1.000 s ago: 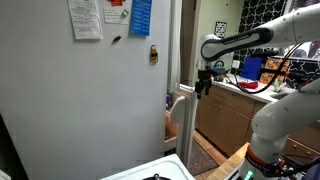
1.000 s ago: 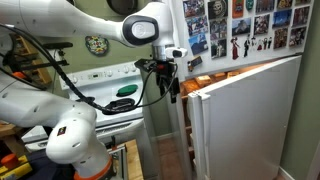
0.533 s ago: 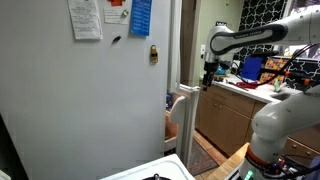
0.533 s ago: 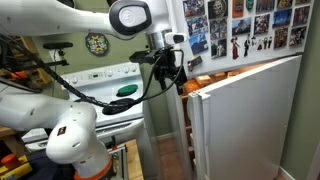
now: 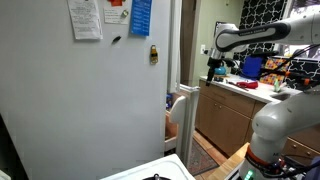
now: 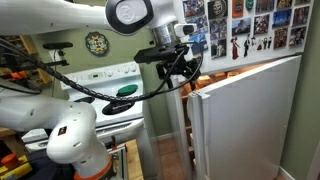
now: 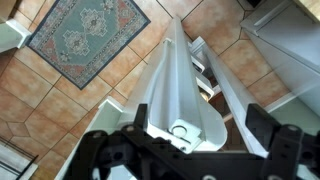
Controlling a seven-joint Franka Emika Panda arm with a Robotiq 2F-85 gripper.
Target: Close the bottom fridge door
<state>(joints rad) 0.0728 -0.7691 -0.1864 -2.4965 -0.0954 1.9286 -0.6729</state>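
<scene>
The gripper (image 7: 185,150) hangs with its fingers (image 7: 272,148) spread wide, holding nothing. The bottom fridge door (image 7: 178,85) stands ajar just below, its top edge lined up between the fingers, apparently untouched.

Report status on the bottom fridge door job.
Gripper open, above bottom fridge door top edge, contact unclear. Door swung open, not yet closed. Nothing seen blocking; fridge interior mostly hidden.
</scene>
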